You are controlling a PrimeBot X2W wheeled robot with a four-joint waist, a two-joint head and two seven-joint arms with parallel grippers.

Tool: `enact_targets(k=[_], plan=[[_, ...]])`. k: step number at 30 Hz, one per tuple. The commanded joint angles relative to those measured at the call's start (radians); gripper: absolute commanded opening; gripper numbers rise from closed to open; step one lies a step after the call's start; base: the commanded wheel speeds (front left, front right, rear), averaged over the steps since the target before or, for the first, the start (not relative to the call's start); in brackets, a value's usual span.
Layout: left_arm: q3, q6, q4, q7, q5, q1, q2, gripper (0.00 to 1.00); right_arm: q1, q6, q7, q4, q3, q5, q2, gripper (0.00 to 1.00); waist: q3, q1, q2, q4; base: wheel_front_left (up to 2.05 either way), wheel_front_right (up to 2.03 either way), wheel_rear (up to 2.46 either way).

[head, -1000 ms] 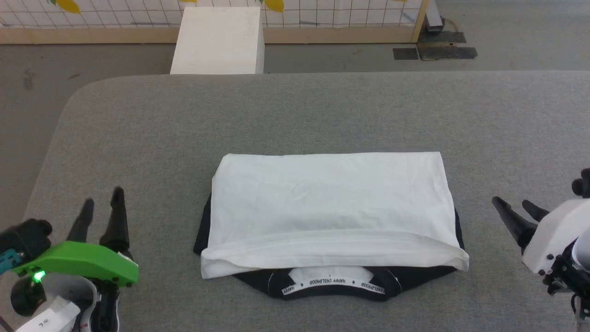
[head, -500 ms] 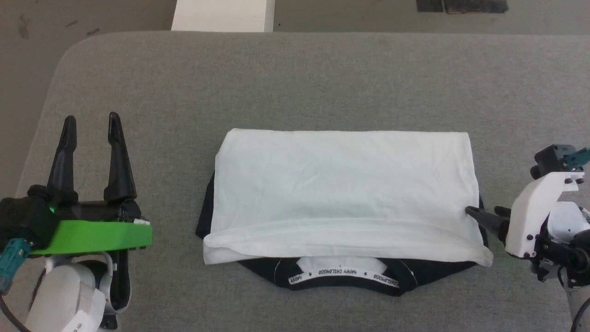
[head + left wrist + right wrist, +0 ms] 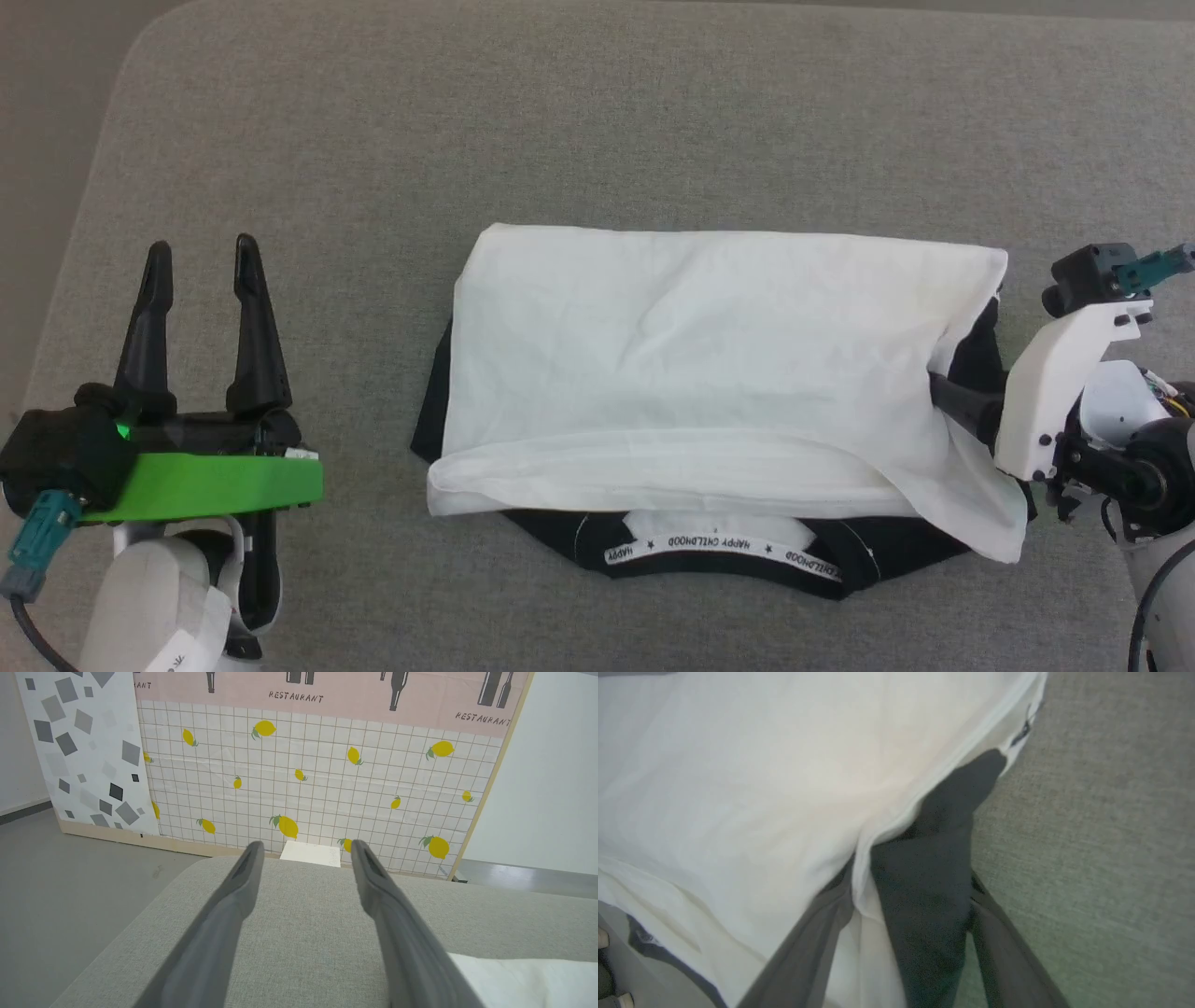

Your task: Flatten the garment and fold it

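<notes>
Grey fabric tabletop (image 3: 299, 952) lies under the left jaws. Past their tips stand a white box (image 3: 310, 854) and a lemon-print grid wall (image 3: 317, 788), with a pink RESTAURANT banner (image 3: 336, 690) above. Grey floor (image 3: 70, 882) lies to their left.

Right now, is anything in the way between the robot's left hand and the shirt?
No, nothing visible stands in the way. The left gripper is open, off to the left of the garment and apart from it. Between them there is just a bare stretch of the grey table.
</notes>
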Motion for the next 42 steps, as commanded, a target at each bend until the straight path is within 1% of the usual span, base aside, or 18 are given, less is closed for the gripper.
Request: enact_targets(k=[1, 2, 3, 4, 11, 17, 21, 24, 26, 29, 32, 35, 39, 42], plan=[[0.010, -0.012, 0.004, -0.004, 0.012, -0.005, -0.012, 1.00, 0.020, -0.001, 0.005, 0.038, 0.041, 0.015, 0.023, 1.00, -0.002, 0.0000, 0.0000, 0.000, 0.00, 0.00, 0.00], [0.016, -0.018, 0.006, -0.004, 0.017, -0.005, -0.019, 1.00, 0.019, -0.001, 0.007, 0.046, 0.047, 0.021, 0.017, 1.00, -0.003, 0.0000, 0.0000, 0.001, 0.00, 0.00, 0.00], [0.020, -0.023, 0.008, -0.004, 0.021, -0.005, -0.025, 1.00, 0.018, -0.001, 0.008, 0.051, 0.051, 0.024, 0.010, 0.33, -0.005, 0.0000, 0.0000, 0.001, 0.00, 0.00, 0.00], [0.024, -0.029, 0.010, -0.004, 0.026, -0.005, -0.033, 1.00, 0.017, -0.001, 0.006, 0.055, 0.055, 0.025, 0.004, 0.01, -0.008, 0.0000, 0.0000, 0.000, 0.00, 0.00, 0.00], [0.050, -0.059, 0.026, -0.004, 0.048, 0.002, -0.070, 1.00, 0.023, -0.001, -0.006, 0.074, 0.029, 0.022, -0.037, 0.00, -0.026, 0.0000, 0.0000, -0.007, 0.00, 0.00, 0.00], [0.063, -0.079, 0.035, -0.004, 0.062, 0.009, -0.089, 1.00, 0.035, -0.001, -0.014, 0.095, -0.060, -0.021, -0.097, 0.00, -0.037, 0.0000, 0.0000, -0.009, 0.00, 0.00, 0.00], [0.069, -0.088, 0.040, -0.004, 0.067, 0.013, -0.099, 1.00, 0.039, -0.001, -0.022, 0.123, -0.156, -0.092, -0.138, 0.00, -0.043, 0.0000, 0.0000, -0.008, 0.00, 0.00, 0.00], [0.070, -0.094, 0.044, -0.004, 0.070, 0.016, -0.104, 1.00, 0.033, -0.001, -0.030, 0.156, -0.237, -0.168, -0.159, 0.00, -0.046, 0.0000, 0.0000, -0.008, 0.00, 0.00, 0.00], [0.071, -0.097, 0.047, -0.004, 0.072, 0.017, -0.107, 1.00, 0.025, -0.001, -0.036, 0.176, -0.286, -0.223, -0.159, 0.00, -0.050, 0.0000, 0.0000, -0.007, 0.00, 0.00, 0.00], [0.073, -0.101, 0.050, -0.004, 0.075, 0.020, -0.112, 1.00, 0.015, -0.001, -0.035, 0.189, -0.327, -0.285, -0.149, 0.00, -0.060, 0.0000, 0.0000, -0.009, 0.00, 0.00, 0.00], [0.077, -0.103, 0.054, -0.004, 0.077, 0.028, -0.117, 1.00, 0.008, -0.001, -0.025, 0.161, -0.306, -0.332, -0.153, 0.00, -0.077, 0.0000, 0.0000, -0.015, 0.00, 0.00, 0.00], [0.080, -0.105, 0.057, -0.004, 0.078, 0.039, -0.123, 1.00, 0.007, -0.001, -0.009, 0.096, -0.255, -0.334, -0.168, 0.00, -0.100, 0.0000, 0.0000, -0.021, 0.00, 0.00, 0.00], [0.087, -0.107, 0.057, -0.004, 0.077, 0.063, -0.130, 1.00, 0.026, -0.001, 0.043, -0.047, -0.160, -0.293, -0.198, 0.00, -0.137, 0.0000, 0.0000, -0.035, 0.00, 0.00, 0.00], [0.085, -0.108, 0.057, -0.004, 0.076, 0.079, -0.134, 1.00, 0.041, -0.001, 0.098, -0.153, -0.113, -0.243, -0.205, 0.00, -0.157, 0.0000, 0.0000, -0.040, 0.00, 0.00, 0.00]])
